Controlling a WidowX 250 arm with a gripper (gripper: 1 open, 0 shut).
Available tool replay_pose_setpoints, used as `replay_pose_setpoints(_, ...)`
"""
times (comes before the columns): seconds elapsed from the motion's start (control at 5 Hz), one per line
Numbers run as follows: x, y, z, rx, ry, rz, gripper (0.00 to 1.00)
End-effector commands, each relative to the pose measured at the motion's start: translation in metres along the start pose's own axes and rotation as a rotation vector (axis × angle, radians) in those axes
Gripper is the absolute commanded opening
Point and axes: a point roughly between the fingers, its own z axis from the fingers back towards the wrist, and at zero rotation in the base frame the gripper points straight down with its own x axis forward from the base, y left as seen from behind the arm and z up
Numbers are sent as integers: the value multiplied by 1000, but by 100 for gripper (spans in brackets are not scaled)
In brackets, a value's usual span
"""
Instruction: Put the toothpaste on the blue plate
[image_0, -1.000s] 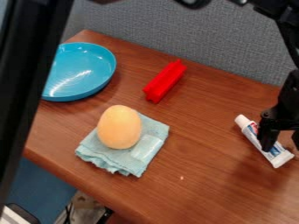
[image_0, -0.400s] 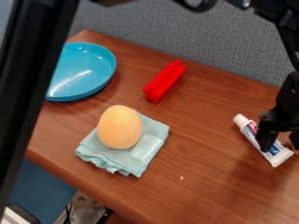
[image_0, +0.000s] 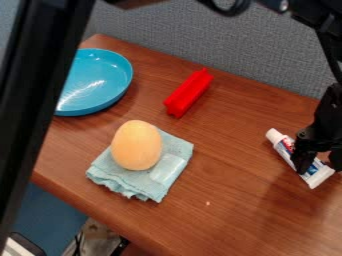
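Toothpaste (image_0: 295, 156), the small flat white tube with red and blue print, lies at the far right of your brown wooden table (image_0: 241, 190), close to its right edge and well apart from the round bright-blue plate (image_0: 90, 81) at the table's far left. Your black gripper (image_0: 317, 152) stands directly over the tube, pointing down, jaws closed on it. Between the tube and the plate you have a red rectangular block (image_0: 189, 92) lying nearer the back edge, and an orange egg-shaped object (image_0: 135, 145) sitting on a pale blue-green folded cloth (image_0: 142, 168) nearer the front edge. Bare wood runs between the block and the cloth toward the plate.
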Motion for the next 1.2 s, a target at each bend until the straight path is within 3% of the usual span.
replay_pose_setpoints(0.0, 13, -3, 12, -33, -28, 19, 100)
replay_pose_setpoints(1.0, 21, -4, 13, -38, -36, 52, 100)
